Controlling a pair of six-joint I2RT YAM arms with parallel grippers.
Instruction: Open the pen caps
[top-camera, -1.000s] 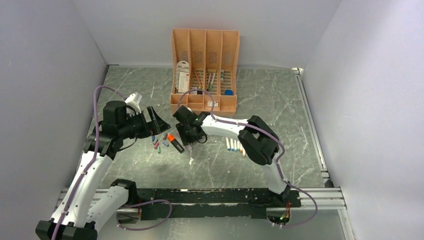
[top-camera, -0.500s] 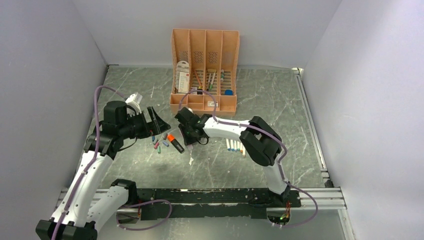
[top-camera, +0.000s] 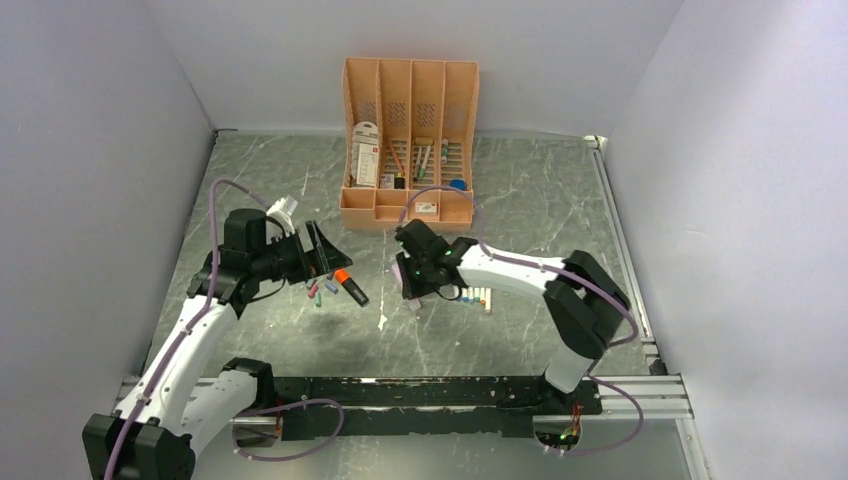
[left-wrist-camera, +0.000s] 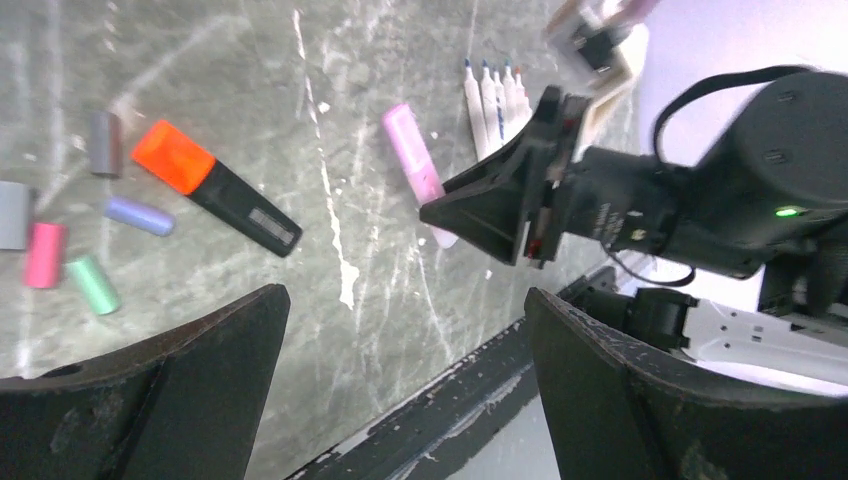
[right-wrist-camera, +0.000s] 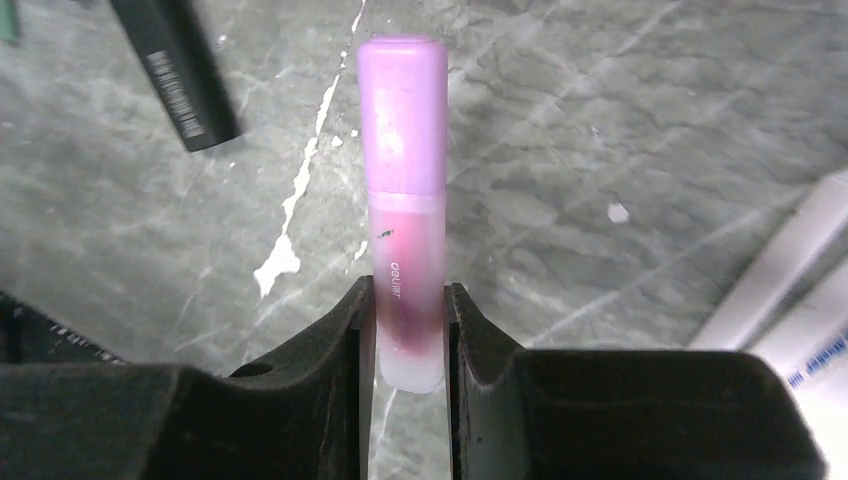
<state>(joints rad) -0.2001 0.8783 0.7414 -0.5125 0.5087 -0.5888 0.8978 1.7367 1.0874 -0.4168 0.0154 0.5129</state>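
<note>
Loose pen caps (left-wrist-camera: 45, 255) on marble table (top-camera: 540, 200)

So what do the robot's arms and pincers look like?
The left arm and right arm are white with black joints, and a purple cable runs along each. The left pincer and right pincer have black wedge-shaped fingers.

- You are seeing two thick highlighters: a black orange-capped highlighter (left-wrist-camera: 215, 187) and a translucent pink highlighter (right-wrist-camera: 403, 200).
- Five short loose plastic caps (left-wrist-camera: 139, 215) are lying out.
- About five slim white markers (left-wrist-camera: 490, 100) are showing.
</note>
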